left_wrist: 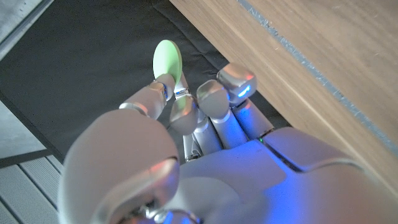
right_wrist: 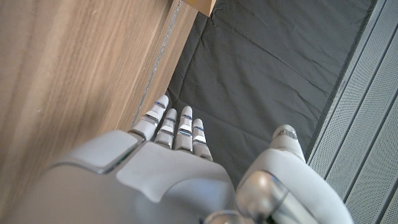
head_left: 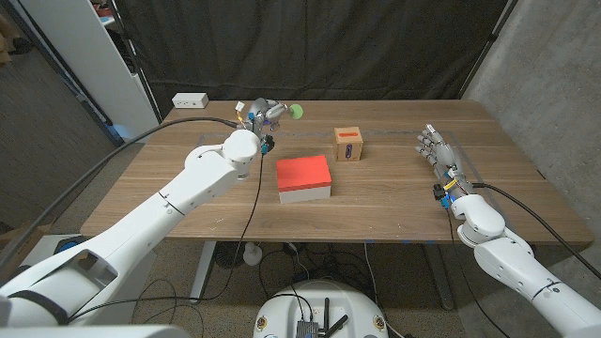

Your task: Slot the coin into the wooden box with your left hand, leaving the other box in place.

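A black curtain [head_left: 310, 47] is hanging behind the wooden worktop [head_left: 188, 183], with a grey textured wall [head_left: 554, 75] standing past the worktop's right end and a white panel [head_left: 84, 56] leaning past its left end. The worktop is showing a brown grain with a faint seam running along its far part. A box with a red lid [head_left: 303, 178] is sitting near the worktop's middle, and the smaller wooden box [head_left: 348, 144], with a red slot on top, is standing just behind it and to its right. A white power strip [head_left: 190, 99] is lying at the worktop's far left corner. The left hand [head_left: 258, 117] is hovering well left of the wooden box, its fingers [left_wrist: 163, 92] pinching the green coin [head_left: 296, 112] at the tips. The right hand [head_left: 438, 150] is waiting well right of the wooden box, its fingers [right_wrist: 166, 127] stretched out straight together, gripping nothing.
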Tool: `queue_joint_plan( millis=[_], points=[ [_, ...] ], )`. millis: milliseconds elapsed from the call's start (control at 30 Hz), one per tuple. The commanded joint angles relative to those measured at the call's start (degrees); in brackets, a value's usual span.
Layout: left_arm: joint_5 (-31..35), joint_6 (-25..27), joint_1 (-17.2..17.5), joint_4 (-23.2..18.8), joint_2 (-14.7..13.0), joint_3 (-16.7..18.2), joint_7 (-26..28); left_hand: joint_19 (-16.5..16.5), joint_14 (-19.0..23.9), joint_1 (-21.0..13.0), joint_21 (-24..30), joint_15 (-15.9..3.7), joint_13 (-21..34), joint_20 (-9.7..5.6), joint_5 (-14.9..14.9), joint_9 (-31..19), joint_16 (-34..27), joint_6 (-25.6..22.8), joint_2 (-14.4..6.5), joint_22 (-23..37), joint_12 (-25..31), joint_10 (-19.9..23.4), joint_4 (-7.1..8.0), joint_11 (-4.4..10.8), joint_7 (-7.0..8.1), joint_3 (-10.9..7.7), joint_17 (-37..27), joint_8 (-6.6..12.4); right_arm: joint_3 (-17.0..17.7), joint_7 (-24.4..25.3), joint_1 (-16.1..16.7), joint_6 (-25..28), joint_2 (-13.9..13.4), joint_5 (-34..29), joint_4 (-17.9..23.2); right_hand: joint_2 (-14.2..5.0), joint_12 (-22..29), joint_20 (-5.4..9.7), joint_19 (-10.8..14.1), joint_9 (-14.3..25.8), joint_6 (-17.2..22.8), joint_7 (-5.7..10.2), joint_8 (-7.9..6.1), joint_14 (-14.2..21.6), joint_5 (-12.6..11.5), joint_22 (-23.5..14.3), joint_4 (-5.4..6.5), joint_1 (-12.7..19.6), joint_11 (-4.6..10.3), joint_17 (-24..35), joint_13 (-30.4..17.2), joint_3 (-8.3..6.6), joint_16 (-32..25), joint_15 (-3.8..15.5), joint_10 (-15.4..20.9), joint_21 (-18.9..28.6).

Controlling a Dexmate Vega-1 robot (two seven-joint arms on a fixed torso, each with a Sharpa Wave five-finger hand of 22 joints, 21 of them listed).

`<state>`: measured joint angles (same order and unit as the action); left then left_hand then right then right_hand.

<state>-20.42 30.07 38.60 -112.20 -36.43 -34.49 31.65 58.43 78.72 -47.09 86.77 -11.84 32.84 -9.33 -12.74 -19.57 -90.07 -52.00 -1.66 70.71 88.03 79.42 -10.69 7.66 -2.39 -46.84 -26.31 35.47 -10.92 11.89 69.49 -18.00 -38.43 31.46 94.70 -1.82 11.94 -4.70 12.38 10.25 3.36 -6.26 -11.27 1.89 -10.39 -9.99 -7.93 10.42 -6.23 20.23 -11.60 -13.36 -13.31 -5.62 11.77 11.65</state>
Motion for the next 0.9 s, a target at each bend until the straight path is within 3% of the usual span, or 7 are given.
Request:
queue_joint_plan(
  millis=[33,700,900],
  points=[
    [14.85,-2.75,-5.28,5.62,3.07,-6.1,-3.97,-0.25,0.26,-2.6,0.67,0.05,0.55,-2.67,-0.43,-0.13,-0.21,-5.51,-1.63,0.1,0.41,0.13,0.08,-0.33,-1.75,0.54,-0.45,0.25,0.23,-0.23,0.01,-0.27,0.12,0.43,-0.55,0.1,0.14,-0.17,0.6,0.32,0.06,0.13,0.04,0.6,0.1,-0.16,-0.1,0.67,-0.01,-0.07,-0.08,0.0,-0.28,-0.03,0.4,-0.11],
    [34.17,-3.91,-11.75,11.45,5.86,-12.68,-12.2,-1.01,0.24,-3.38,1.75,0.02,1.79,-2.61,-0.35,-0.27,-0.13,-6.03,-1.59,0.17,0.37,-0.05,0.11,-1.07,-2.09,1.25,-2.57,-0.14,0.24,-0.59,-0.22,-1.12,0.58,0.83,-1.96,0.07,0.1,-0.18,0.62,0.32,0.14,0.05,0.02,0.62,0.1,-0.16,-0.1,0.71,-0.04,-0.07,-0.09,0.0,-0.24,-0.08,0.43,-0.13],
    [39.07,-4.36,-13.06,12.51,6.54,-14.22,-14.26,-1.57,0.39,-3.73,1.92,0.02,1.45,-2.61,-0.35,-0.2,-0.39,-5.91,-1.72,0.18,-0.09,-0.02,0.13,-1.63,-2.86,1.34,-3.73,-0.48,0.24,-0.75,-0.23,-1.3,0.76,1.16,-2.25,0.05,0.09,-0.2,0.6,0.32,0.15,0.01,0.02,0.6,0.1,-0.16,-0.1,0.72,0.03,-0.07,-0.09,0.0,-0.23,-0.12,0.43,-0.14]
  ],
)
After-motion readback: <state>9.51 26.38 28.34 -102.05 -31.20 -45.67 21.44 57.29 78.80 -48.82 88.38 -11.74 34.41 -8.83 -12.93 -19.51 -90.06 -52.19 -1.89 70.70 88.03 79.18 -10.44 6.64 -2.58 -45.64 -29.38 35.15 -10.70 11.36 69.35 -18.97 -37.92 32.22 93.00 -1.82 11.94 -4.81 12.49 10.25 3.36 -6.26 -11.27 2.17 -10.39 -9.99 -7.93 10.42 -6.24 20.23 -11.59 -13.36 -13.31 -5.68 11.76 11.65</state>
